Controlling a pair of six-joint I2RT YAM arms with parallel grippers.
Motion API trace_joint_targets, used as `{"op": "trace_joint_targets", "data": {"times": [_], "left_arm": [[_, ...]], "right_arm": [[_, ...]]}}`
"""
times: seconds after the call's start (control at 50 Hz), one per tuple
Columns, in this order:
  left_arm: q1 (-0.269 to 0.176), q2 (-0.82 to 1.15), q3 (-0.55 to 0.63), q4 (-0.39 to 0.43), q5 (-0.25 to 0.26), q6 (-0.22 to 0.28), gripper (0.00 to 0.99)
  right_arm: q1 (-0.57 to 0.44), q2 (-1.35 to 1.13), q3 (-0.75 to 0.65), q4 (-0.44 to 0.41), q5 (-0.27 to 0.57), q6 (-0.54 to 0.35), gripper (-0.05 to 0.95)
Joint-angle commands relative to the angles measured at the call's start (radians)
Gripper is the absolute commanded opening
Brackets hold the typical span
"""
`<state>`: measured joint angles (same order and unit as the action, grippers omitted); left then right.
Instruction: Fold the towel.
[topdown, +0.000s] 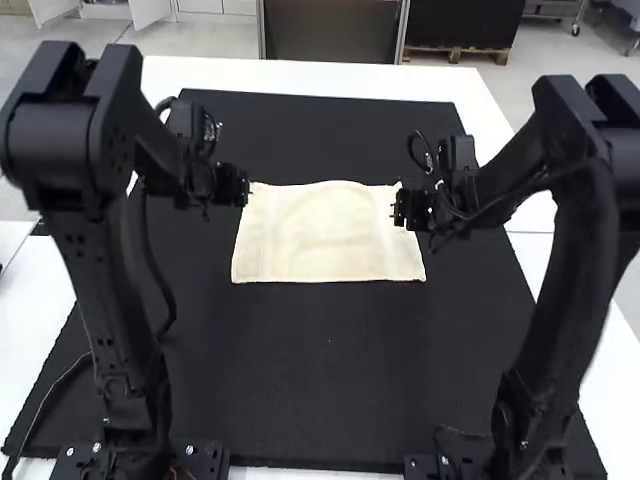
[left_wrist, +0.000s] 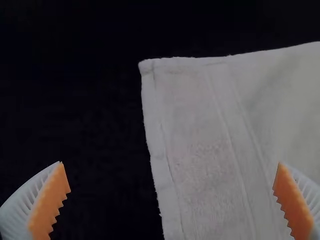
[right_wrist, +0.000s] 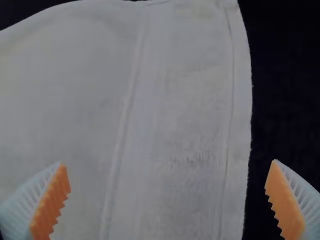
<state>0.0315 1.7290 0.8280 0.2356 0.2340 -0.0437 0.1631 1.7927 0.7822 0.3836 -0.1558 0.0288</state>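
The left gripper (topdown: 246, 190) is spread wide and has hold of nothing; it sits by the towel's far left corner. The right gripper (topdown: 399, 210) is parted just as widely, also holding nothing, at the towel's right end, a little nearer than the far corner. Whether either one touches the cloth I cannot tell. The towel (topdown: 325, 240) lies spread out and mostly flat, its long sides running left to right, a stitched band along each short end and the far edge bowing gently outward at the middle. No fold shows in it, though I cannot rule out a second layer beneath. Under the towel and well out past it on all sides is the black mat (topdown: 330, 380); beyond that, past the towel's far side, is the white table (topdown: 300, 75). The left arm (topdown: 115, 300) stands to the towel's left, the right arm (topdown: 560, 300) to its right. My reading is that the job is at the grasp before the first fold. The next move calls for both grippers to go down at the towel's far corners, close on the edge, then lift together and carry it over to the near edge. An uneven bite, or the slack in that bowed edge, could skew the fold.
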Motion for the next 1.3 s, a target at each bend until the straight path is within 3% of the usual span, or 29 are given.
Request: {"op": "trace_joint_targets", "data": {"times": [0.0,0.24,1.28], "left_arm": [[-0.022,0.034,0.051,-0.002,0.021,0.022,0.959],[-0.021,0.109,0.106,-0.018,0.014,0.036,0.957],[-0.001,0.305,0.204,0.107,0.002,0.077,0.949]], "right_arm": [[-0.03,0.036,0.06,0.012,-0.021,-0.023,0.91],[-0.034,0.108,0.129,0.011,-0.021,-0.041,0.91],[-0.063,0.398,0.384,0.046,-0.024,-0.052,0.91]]}}
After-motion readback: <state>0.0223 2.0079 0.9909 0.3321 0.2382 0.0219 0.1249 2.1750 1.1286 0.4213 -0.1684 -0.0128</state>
